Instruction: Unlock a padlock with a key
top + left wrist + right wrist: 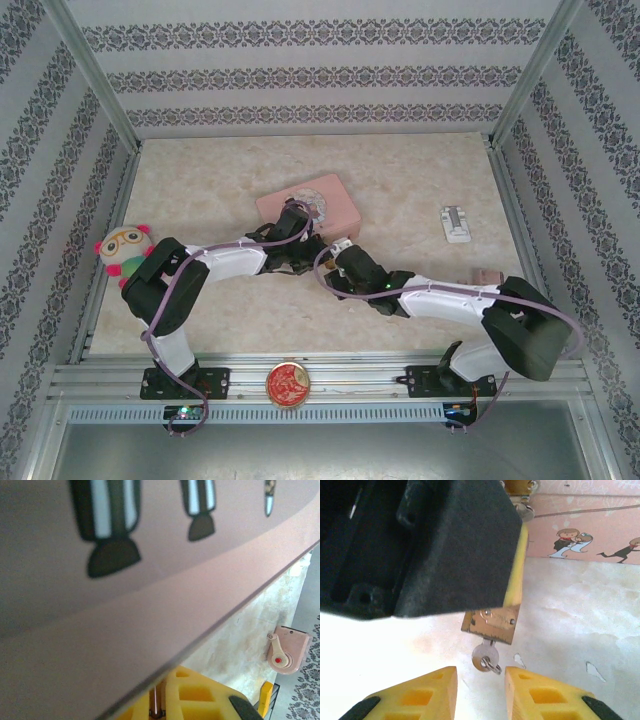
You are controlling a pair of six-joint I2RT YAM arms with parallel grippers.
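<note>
Right gripper [480, 679] gapes empty beside key [485, 656] seated in padlock [491, 624] pinched by left gripper [506, 605]; turning step next: clamp key, twist.

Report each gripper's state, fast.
Left gripper: closed, holding the brass padlock.
Right gripper: open, fingertips at the inserted key, not gripping it.

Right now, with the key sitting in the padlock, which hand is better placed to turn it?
Probably right: the right hand is open with the key just beyond its fingertips, while the left hand holds the padlock.
</note>
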